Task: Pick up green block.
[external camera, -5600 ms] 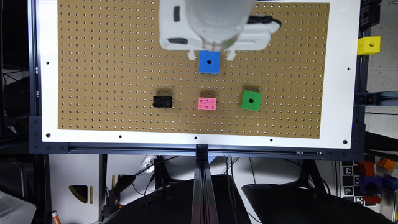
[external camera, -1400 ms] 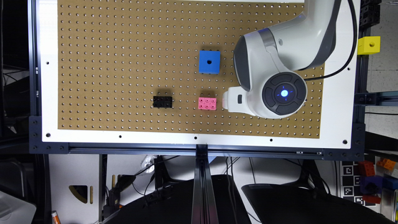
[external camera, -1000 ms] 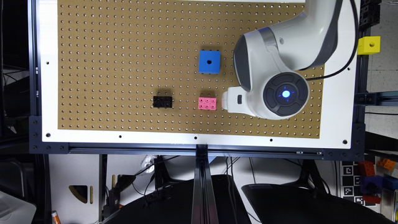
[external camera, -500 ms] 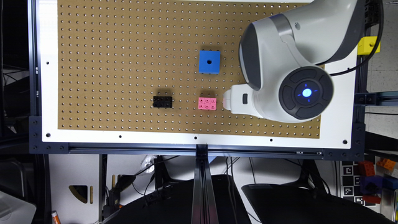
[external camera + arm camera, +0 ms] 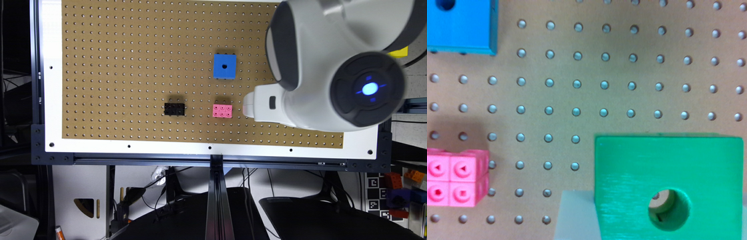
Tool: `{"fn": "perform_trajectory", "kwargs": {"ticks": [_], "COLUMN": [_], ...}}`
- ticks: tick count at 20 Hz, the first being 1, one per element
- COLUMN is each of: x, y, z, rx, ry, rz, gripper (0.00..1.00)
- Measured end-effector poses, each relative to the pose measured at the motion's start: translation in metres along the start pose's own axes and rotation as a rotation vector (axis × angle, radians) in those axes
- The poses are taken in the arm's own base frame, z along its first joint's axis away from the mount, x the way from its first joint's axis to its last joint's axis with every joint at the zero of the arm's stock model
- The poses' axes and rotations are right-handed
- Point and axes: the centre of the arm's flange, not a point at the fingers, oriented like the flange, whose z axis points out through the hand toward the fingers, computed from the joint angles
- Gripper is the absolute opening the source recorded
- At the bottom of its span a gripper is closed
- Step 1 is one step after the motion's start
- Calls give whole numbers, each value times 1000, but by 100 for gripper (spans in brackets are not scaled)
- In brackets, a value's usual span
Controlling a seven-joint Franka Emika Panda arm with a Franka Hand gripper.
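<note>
Green plastic sits close under my wrist camera: the green block (image 5: 667,185), its top face turned up to me with the round dark hole showing something pale inside. My claw (image 5: 253,106) is pinching it. One pale finger pad (image 5: 574,217) lies flush against one side of the block, and a thin pale sliver shows at the opposite side, right at the picture's edge. Whether the block's underside touches the pegboard (image 5: 133,50) I cannot tell from here.

Around the block, the brown board with its rows of small holes runs out in every direction. The pink studded brick (image 5: 454,177) lies near the side where my finger pad presses, apart from the block with a few rows of holes between them. The blue cube (image 5: 459,25) stands farther off, beyond the pink brick, with only part of it in my wrist picture.

From the exterior view, my big white arm (image 5: 317,66) hangs over the exterior view's right part of the board, a blue light glowing on its round dark cap. My claw's white end pokes out just beside the pink brick (image 5: 222,111). The blue cube (image 5: 224,66) stands farther up the board, and a black brick (image 5: 174,109) lies level with the pink one, toward the exterior view's left. A yellow block (image 5: 398,52) peeks out beyond my arm, off the board.
</note>
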Motion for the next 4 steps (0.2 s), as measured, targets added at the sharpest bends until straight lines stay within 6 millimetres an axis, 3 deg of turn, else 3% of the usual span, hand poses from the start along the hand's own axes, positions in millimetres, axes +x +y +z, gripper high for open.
{"fn": "perform_trajectory", "kwargs": {"ticks": [4], "x": [-1], "y": [0], "z": [-4], "rx": [-3], "ry": [0], "rz": [2], "gripper": [0]}}
